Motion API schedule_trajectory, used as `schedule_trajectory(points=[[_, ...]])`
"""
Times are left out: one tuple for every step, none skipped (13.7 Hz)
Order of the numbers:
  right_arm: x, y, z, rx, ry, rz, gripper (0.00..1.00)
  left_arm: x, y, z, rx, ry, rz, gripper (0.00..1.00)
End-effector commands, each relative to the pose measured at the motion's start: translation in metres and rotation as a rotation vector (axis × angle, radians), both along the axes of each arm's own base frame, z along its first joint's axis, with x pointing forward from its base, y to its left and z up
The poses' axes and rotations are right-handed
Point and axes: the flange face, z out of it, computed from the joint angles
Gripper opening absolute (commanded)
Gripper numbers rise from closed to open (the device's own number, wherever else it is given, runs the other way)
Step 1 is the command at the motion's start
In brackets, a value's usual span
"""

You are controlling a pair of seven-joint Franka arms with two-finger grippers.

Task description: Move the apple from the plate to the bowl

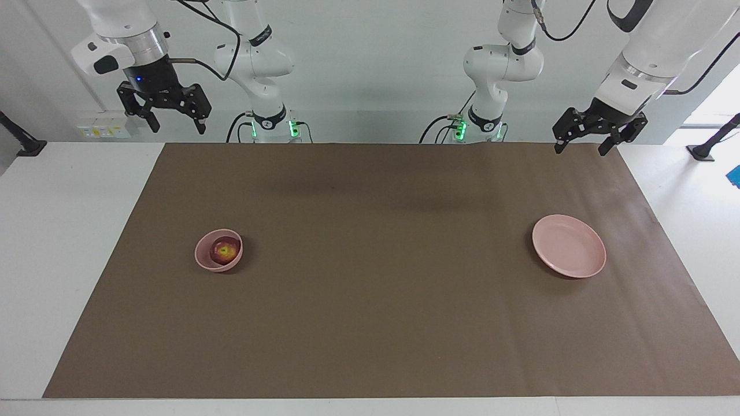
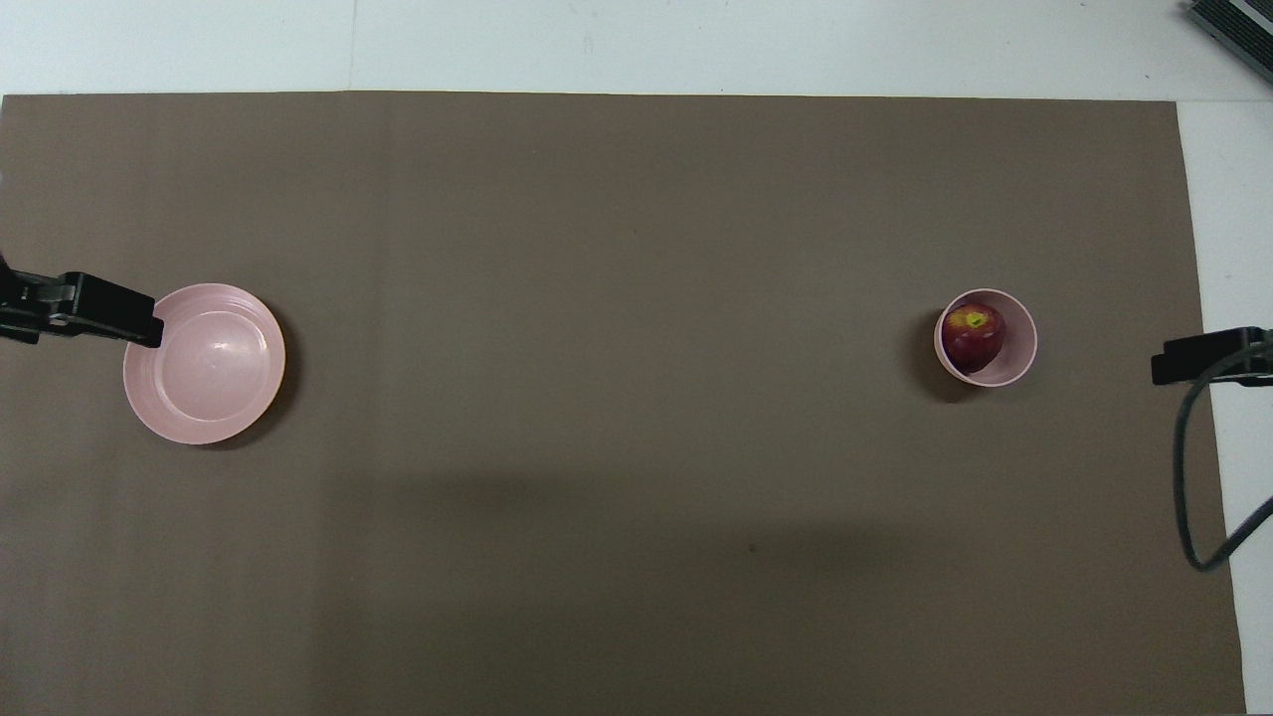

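Dark red apple (image 1: 225,251), yellowish stem patch, in bowl (image 1: 203,257)

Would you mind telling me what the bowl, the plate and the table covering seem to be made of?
Bowl and plate: probably matte plastic, evenly pale pink with faint sheen; glazed ceramic possible. Covering: likely brown paper or card, flat with faint creases.

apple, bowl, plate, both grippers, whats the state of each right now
apple: in the bowl, yellowish stem end up
bowl: upright on the brown mat, holds the apple
plate: flat on the mat toward the left arm's end, nothing on it
left gripper: open, holds nothing, raised near its own end of the table
right gripper: open, holds nothing, raised near its own end of the table
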Motion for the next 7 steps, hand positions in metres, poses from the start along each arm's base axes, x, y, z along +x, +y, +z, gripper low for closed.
schedule_trajectory(points=[[-0.0051,-0.0023,-0.001,-0.003,-0.008,0.012,1.0,0.0011,0.0044,0.0043,0.001,-0.001,-0.002,1.0],[-0.0061,-0.002,-0.0007,0.001,-0.005,0.008,1.0,0.0012,0.0053,0.0043,0.001,-0.001,0.0,1.0],[-0.0058,-0.002,-0.0009,0.001,-0.004,-0.001,1.0,0.0008,0.007,0.0039,0.002,0.004,0.003,1.0],[-0.0065,-0.0026,-0.0003,0.003,-0.004,-0.008,1.0,0.0007,0.0079,0.0038,0.002,0.005,0.003,1.0],[-0.0066,-0.0026,-0.0004,0.003,-0.002,-0.009,1.0,0.0008,0.0087,0.0038,0.002,0.005,0.006,1.0],[-0.0069,-0.0018,0.0005,0.003,-0.005,-0.006,1.0,0.0008,0.0087,0.0038,0.002,0.005,0.006,1.0],[-0.0081,-0.0011,0.0012,0.003,-0.005,-0.005,1.0,0.0007,0.0079,0.0038,0.002,0.005,0.004,1.0]])
